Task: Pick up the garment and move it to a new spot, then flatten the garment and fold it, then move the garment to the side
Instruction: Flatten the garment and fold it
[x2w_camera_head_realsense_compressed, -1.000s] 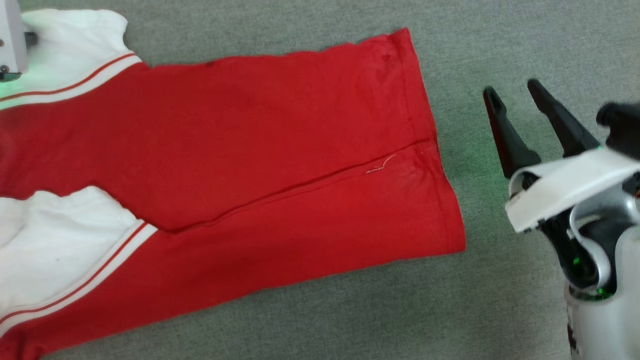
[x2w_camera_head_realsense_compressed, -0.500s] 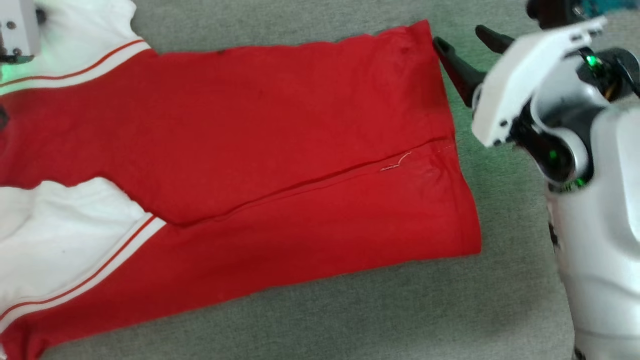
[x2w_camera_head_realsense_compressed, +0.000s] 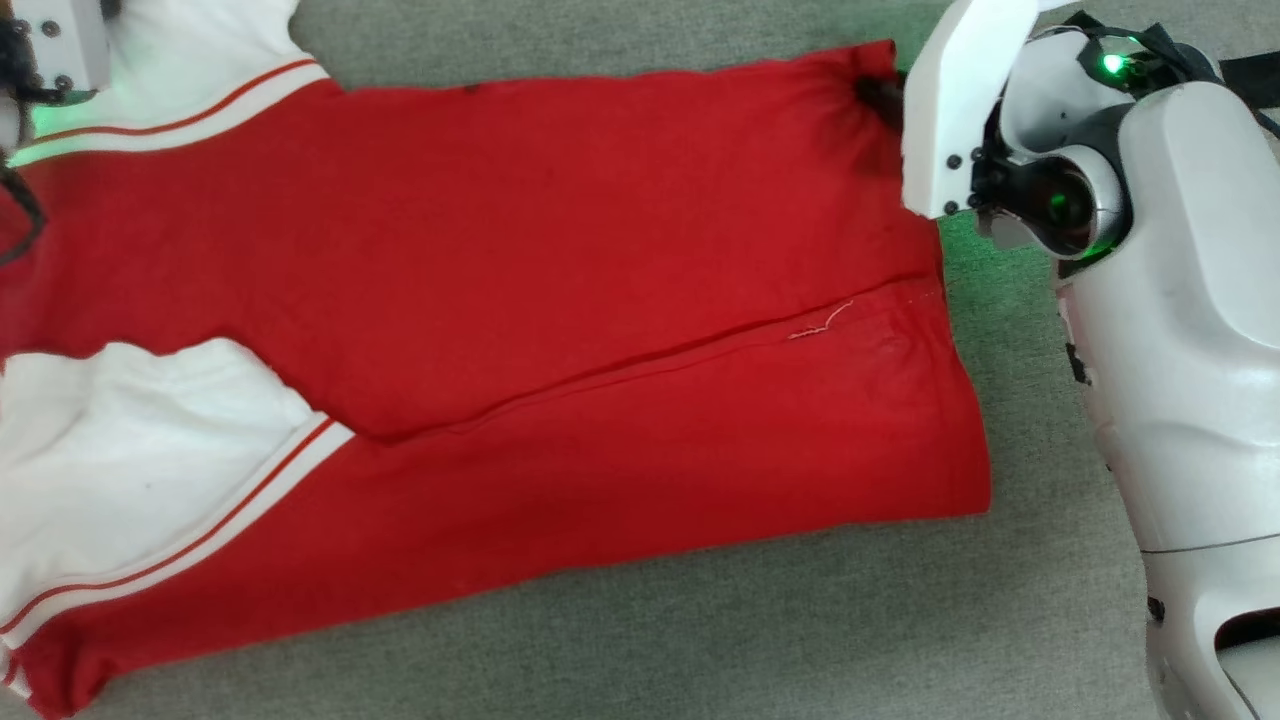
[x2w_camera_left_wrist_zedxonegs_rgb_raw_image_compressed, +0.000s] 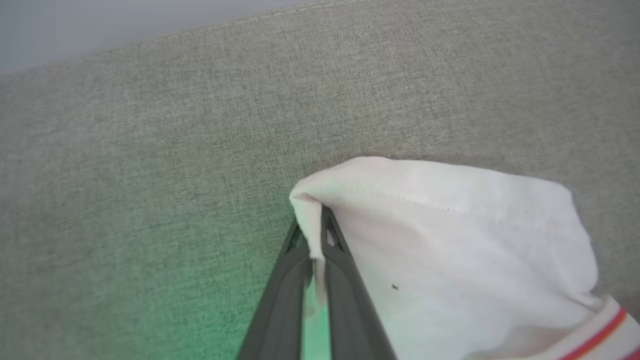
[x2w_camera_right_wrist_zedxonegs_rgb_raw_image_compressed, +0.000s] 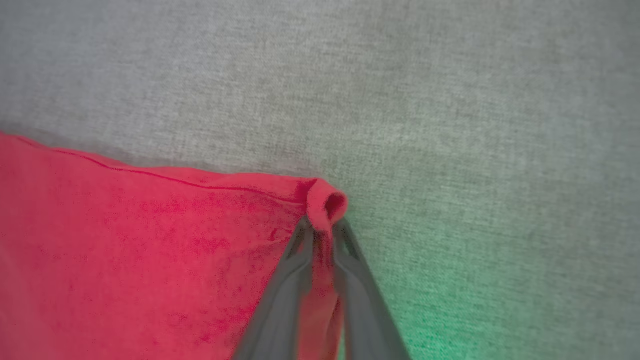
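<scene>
Left pincer (x2w_camera_left_wrist_zedxonegs_rgb_raw_image_compressed: 320, 222) pinching the white sleeve (x2w_camera_left_wrist_zedxonegs_rgb_raw_image_compressed: 450, 225), right pincer (x2w_camera_right_wrist_zedxonegs_rgb_raw_image_compressed: 322, 230) pinching the red jersey (x2w_camera_head_realsense_compressed: 560, 250) at its hem corner (x2w_camera_right_wrist_zedxonegs_rgb_raw_image_compressed: 327, 202), we are aiming to lift evenly.

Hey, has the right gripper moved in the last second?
Yes. Against the garment, the right gripper went from over the grey surface beside the hem up to the hem's far corner, where it now pinches the red fabric.

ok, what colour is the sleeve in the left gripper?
White sleeve, with a red stripe at its trim; clearest in the left wrist view.
</scene>
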